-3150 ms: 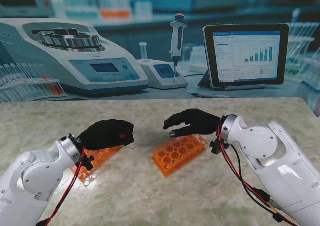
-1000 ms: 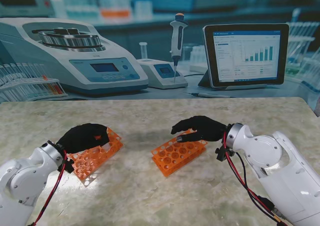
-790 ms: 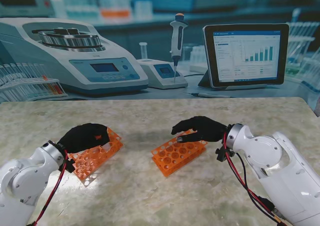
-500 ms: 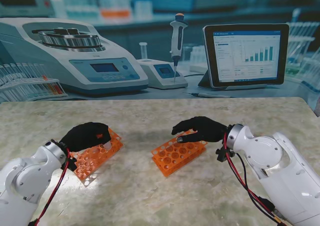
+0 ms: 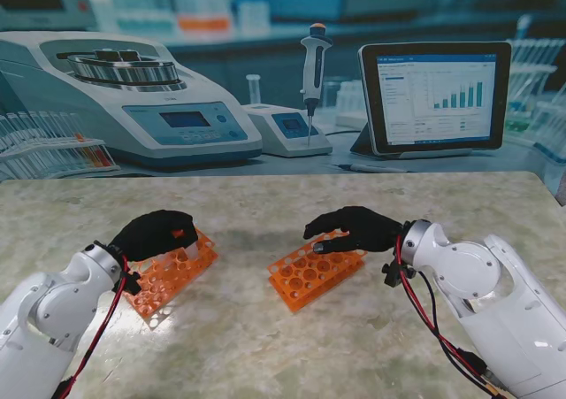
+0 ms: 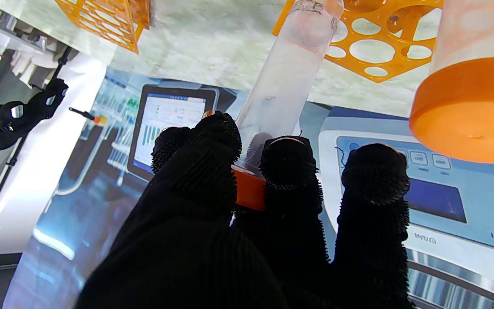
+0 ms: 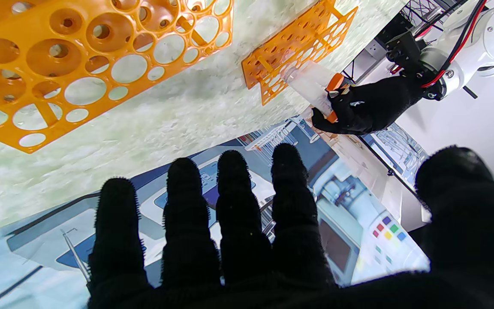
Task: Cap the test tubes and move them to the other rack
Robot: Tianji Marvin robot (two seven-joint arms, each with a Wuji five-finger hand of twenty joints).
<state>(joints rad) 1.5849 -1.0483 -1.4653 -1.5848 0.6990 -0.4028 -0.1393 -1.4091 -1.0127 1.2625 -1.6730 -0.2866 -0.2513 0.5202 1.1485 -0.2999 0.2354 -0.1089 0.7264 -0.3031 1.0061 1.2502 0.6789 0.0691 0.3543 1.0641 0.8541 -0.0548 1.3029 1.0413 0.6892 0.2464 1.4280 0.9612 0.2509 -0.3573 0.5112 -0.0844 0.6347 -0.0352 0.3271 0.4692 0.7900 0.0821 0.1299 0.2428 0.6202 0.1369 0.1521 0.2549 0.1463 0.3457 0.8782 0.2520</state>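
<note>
My left hand is shut on a clear test tube by its orange cap, over the left orange rack. The tube's lower end is level with the rack's top holes. A second tube with an orange cap shows very close to the left wrist camera, beside the held one. The right orange rack lies at the table's middle with its holes empty. My right hand hovers open over that rack's far end, fingers spread and holding nothing.
Behind the table's far edge hangs a printed lab backdrop with a centrifuge, a pipette and a tablet. Bare marble table top lies between and in front of the two racks.
Over the last second my left hand has shifted slightly right and farther from me with the tube. The right hand has stayed in place.
</note>
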